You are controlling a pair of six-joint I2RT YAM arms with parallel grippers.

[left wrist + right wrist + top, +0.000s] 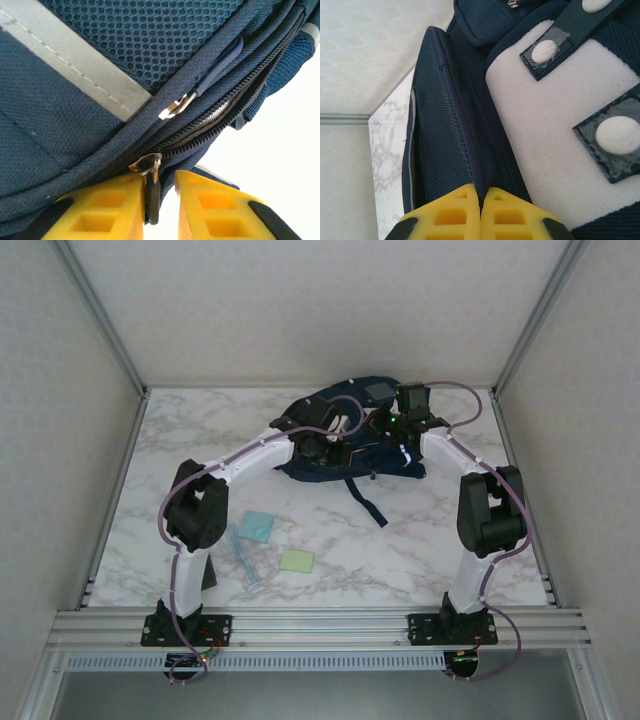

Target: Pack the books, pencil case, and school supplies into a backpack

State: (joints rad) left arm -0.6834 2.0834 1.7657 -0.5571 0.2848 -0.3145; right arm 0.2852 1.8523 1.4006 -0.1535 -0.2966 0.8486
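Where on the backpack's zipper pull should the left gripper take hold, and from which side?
Probably the dark tab hanging from the metal slider, not the slider. It dangles narrow and free between the fingers of the left gripper, so come from its free end, away from the backpack, and pinch across it.

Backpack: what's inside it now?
Contents hidden by fabric. The zipper on the backpack gapes slightly, showing a grey strip. Light-blue pad, pale-green pad and sticks lie outside on the table.
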